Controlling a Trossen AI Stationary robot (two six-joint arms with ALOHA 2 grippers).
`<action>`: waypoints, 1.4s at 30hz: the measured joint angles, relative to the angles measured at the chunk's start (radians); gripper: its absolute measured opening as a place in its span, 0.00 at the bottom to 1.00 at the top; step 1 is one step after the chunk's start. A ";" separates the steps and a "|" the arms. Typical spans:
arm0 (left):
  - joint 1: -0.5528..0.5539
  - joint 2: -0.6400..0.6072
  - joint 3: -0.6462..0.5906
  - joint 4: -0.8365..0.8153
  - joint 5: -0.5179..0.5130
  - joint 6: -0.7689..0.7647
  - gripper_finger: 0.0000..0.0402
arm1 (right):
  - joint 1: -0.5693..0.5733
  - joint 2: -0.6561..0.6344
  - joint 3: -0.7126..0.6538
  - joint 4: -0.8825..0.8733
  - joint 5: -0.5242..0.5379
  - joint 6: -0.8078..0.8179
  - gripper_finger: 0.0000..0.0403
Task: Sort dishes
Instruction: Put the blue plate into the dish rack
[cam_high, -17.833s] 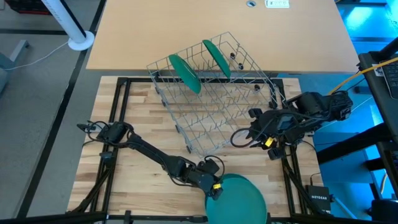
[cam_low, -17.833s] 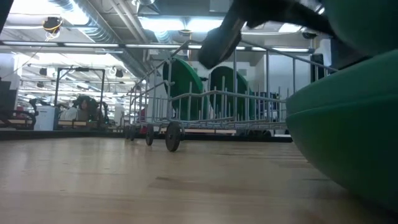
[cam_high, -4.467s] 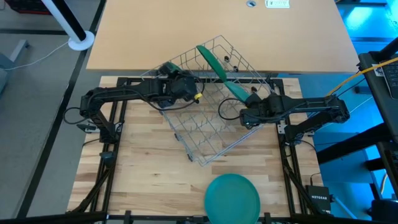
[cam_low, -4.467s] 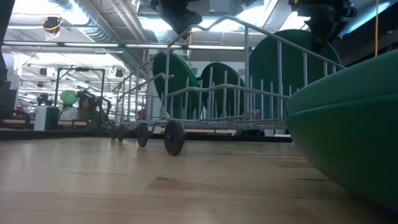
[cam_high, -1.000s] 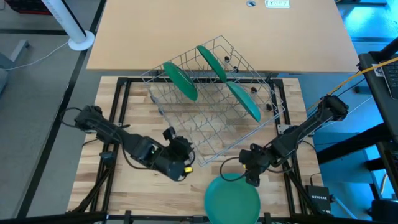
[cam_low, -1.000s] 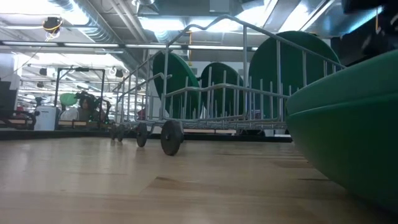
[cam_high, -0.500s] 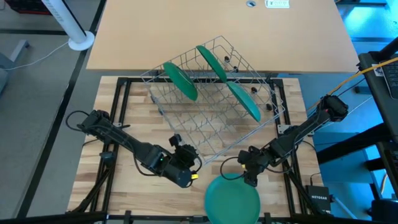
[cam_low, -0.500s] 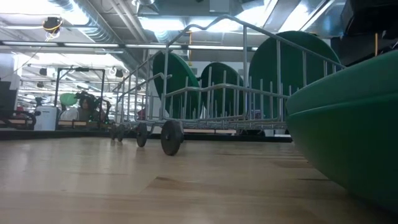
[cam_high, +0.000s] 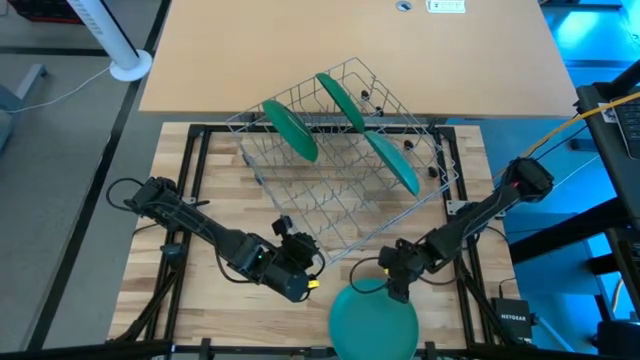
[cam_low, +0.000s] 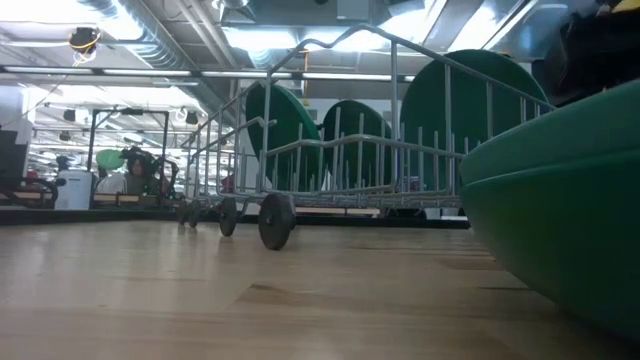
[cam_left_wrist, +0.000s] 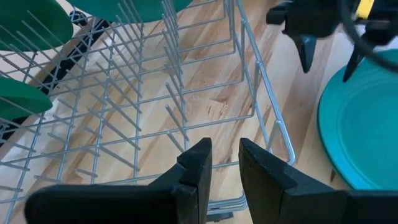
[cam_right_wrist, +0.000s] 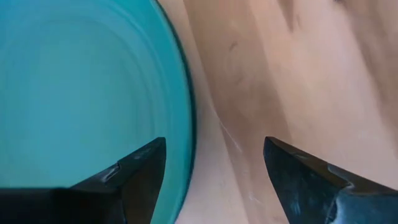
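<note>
- Hovering right end effector (cam_high: 393, 290) directly over the far rim of the loose plate (cam_high: 373, 317) lying flat on the counter (cam_high: 200, 330); fingers spread wide, holding nothing, straddling the plate's edge in the right wrist view.
- Parking left end effector (cam_high: 308, 268) just beside the near corner of the wire rack (cam_high: 340, 215), jaws nearly together, empty.
- Standing three plates (cam_high: 292, 130) upright in the rack already.
- Judging right arm nearer; plate rim lying just below its fingers, toward the counter's near edge.
</note>
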 joint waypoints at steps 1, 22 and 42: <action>0.000 0.000 0.000 -0.001 0.000 0.000 0.18 | 0.000 0.014 -0.001 0.012 -0.014 -0.001 0.68; 0.000 0.000 0.000 0.000 -0.001 0.000 0.18 | -0.001 0.051 0.000 0.072 -0.062 -0.012 0.45; 0.002 0.000 0.000 0.000 0.000 -0.001 0.18 | 0.000 0.051 0.082 -0.007 -0.056 -0.011 0.06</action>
